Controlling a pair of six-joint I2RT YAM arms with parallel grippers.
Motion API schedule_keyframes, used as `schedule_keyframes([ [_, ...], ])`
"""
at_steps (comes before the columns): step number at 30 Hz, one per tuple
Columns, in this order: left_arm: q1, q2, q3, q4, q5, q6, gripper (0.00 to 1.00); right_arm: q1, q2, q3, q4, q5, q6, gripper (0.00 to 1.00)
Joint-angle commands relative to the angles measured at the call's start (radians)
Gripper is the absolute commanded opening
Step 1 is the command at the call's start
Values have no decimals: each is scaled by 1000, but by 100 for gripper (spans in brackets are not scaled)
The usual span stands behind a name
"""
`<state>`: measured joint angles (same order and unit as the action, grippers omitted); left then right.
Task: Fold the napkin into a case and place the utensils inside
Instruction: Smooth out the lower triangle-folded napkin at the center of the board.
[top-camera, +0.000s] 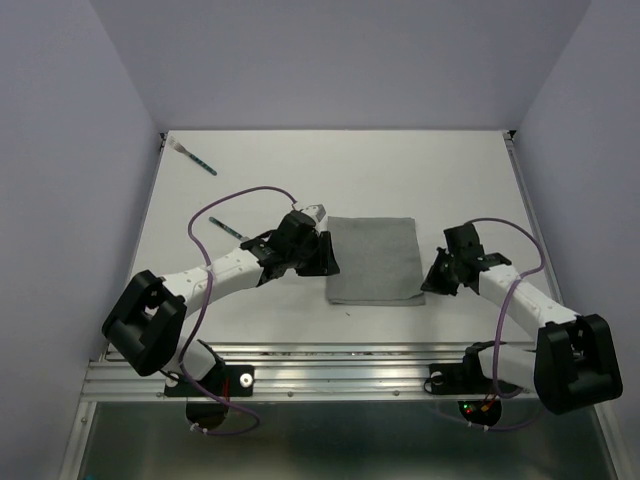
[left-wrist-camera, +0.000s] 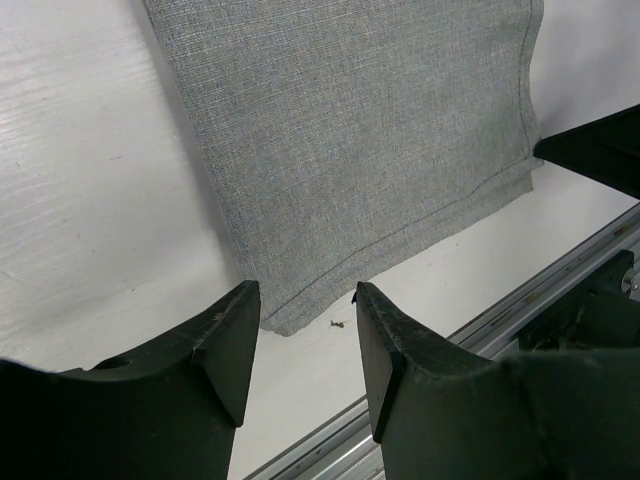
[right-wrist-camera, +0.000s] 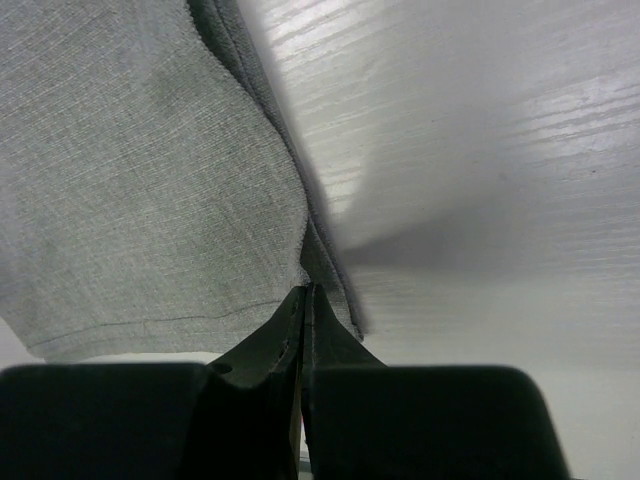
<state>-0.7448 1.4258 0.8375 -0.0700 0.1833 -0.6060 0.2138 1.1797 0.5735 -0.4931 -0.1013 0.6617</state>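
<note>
The grey napkin (top-camera: 373, 258) lies flat in the middle of the table as a folded rectangle. My right gripper (top-camera: 432, 281) sits low at its near right corner. In the right wrist view the jaws (right-wrist-camera: 305, 292) are shut on the napkin (right-wrist-camera: 140, 180) right at its edge, where two layers show. My left gripper (top-camera: 326, 260) is at the left edge. Its fingers (left-wrist-camera: 307, 300) stand open just short of the near left corner of the napkin (left-wrist-camera: 370, 130), with nothing between them. One teal-handled utensil (top-camera: 197, 158) lies at the far left corner, and another utensil (top-camera: 228, 230) lies by the left arm's cable.
The table's metal front rail (top-camera: 340, 372) runs close in front of the napkin's near edge and shows as a rail (left-wrist-camera: 520, 310) in the left wrist view. Purple cables (top-camera: 240, 200) loop over both arms. A small speck (left-wrist-camera: 338, 324) lies by the napkin's corner.
</note>
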Motion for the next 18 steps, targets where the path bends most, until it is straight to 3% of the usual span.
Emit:
schedule_keyframes([
  [1, -1, -8, 37, 30, 5, 20, 53, 25, -28, 60, 1, 6, -4, 1],
  [18, -1, -70, 22, 9, -44, 5, 53, 160, 37, 134, 44, 74, 53, 1],
])
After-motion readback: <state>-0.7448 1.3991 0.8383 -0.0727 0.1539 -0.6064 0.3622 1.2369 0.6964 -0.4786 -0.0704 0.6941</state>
